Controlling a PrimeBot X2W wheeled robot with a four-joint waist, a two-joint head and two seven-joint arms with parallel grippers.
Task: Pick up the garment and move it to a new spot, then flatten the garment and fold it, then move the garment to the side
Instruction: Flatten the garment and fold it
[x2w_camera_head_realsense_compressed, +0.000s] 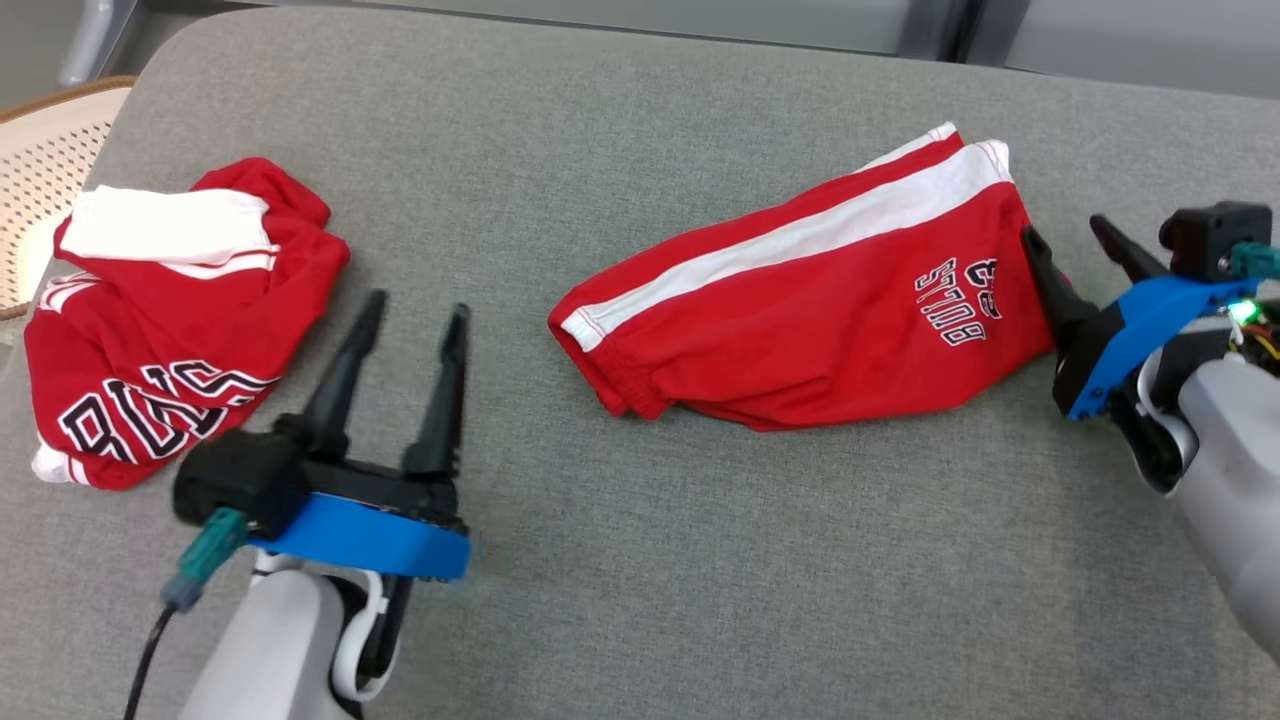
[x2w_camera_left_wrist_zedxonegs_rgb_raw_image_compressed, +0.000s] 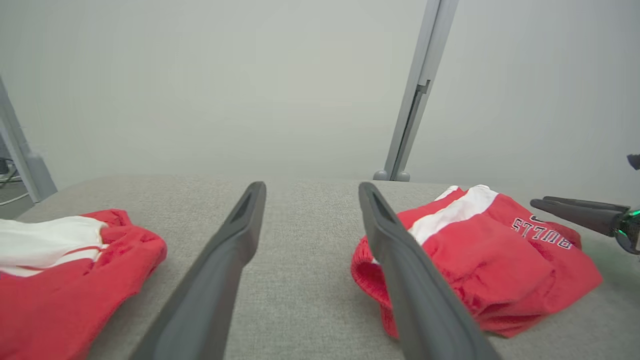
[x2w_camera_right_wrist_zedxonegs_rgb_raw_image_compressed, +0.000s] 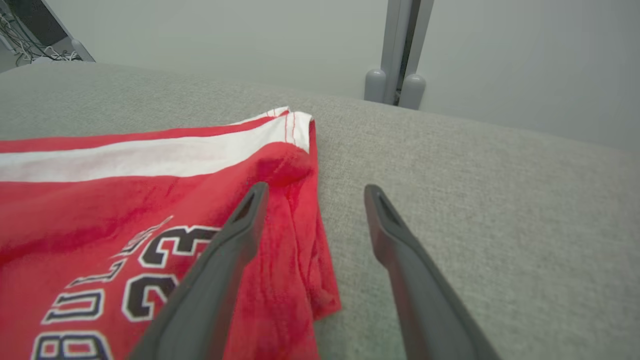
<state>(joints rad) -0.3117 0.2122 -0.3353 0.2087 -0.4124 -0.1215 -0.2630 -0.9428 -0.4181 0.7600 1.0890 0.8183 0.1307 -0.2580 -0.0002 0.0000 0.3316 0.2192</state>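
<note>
Fingers (x2w_camera_right_wrist_zedxonegs_rgb_raw_image_compressed: 235, 245) of right gripper (x2w_camera_head_realsense_compressed: 1065, 230) spread, one over edge of folded red shorts with white side stripe (x2w_camera_head_realsense_compressed: 800, 300), mid grey fabric surface (x2w_camera_head_realsense_compressed: 640, 150). Empty left gripper (x2w_camera_head_realsense_compressed: 417, 305) likewise spread, near crumpled red-and-white jersey (x2w_camera_head_realsense_compressed: 170, 330). Risk — pinching top layer only; fold opens.

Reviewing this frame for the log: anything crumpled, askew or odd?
The left red garment is a crumpled heap at the left edge of the grey cushion; the red shorts lie folded, fairly flat. Nothing else stands out.
</note>
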